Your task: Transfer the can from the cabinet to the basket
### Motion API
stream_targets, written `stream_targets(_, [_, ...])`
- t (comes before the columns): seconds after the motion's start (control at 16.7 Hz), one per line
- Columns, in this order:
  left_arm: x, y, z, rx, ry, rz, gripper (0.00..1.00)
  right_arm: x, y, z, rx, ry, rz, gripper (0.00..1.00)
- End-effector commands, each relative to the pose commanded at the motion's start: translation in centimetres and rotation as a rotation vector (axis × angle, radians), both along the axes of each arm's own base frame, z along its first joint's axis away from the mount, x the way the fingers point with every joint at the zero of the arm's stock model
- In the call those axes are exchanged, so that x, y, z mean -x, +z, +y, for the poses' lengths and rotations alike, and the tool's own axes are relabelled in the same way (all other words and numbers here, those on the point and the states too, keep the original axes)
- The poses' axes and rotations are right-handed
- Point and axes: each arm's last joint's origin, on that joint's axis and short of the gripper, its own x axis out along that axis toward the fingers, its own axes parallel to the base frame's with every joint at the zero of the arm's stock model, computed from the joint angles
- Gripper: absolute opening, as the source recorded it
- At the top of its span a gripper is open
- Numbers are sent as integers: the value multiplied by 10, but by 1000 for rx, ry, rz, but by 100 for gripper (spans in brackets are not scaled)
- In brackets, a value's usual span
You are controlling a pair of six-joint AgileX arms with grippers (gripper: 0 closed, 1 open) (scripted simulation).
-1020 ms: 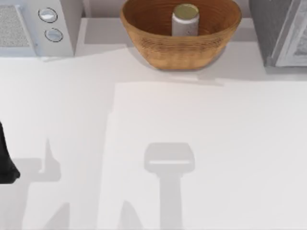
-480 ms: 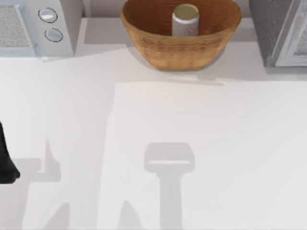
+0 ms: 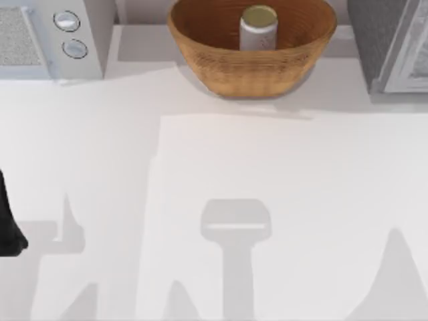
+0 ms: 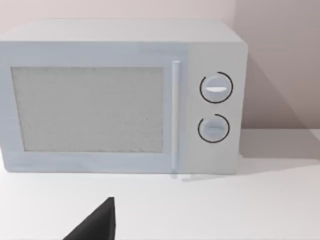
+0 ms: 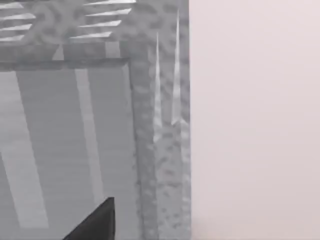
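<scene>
Can (image 3: 258,28) stood upright inside basket (image 3: 251,47) at the far middle of the surface (image 3: 267,174), unmoved over the past second; cabinet (image 3: 388,43) at far right. A new shadow appeared near right, suggesting the right arm was retreating. Left arm (image 3: 8,221) parked at left edge. Jaws' state: cannot tell. Transfer judged complete.

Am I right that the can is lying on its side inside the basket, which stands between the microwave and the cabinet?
Not quite: the can stands upright inside the basket, its round yellow-gold top facing up, as the top view shows. The rest holds: the basket stands between the microwave and the cabinet.
</scene>
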Motion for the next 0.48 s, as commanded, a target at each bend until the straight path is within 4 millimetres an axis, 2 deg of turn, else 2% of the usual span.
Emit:
stream_targets(0.24, [0, 0, 0, 0, 0, 0, 100, 14, 81, 29, 5, 0, -2, 100])
stream_targets(0.36, [0, 0, 0, 0, 0, 0, 100, 23, 111, 48, 18, 0, -10, 100])
stream_targets(0.48, [0, 0, 0, 0, 0, 0, 100, 31, 130, 63, 31, -1, -17, 100])
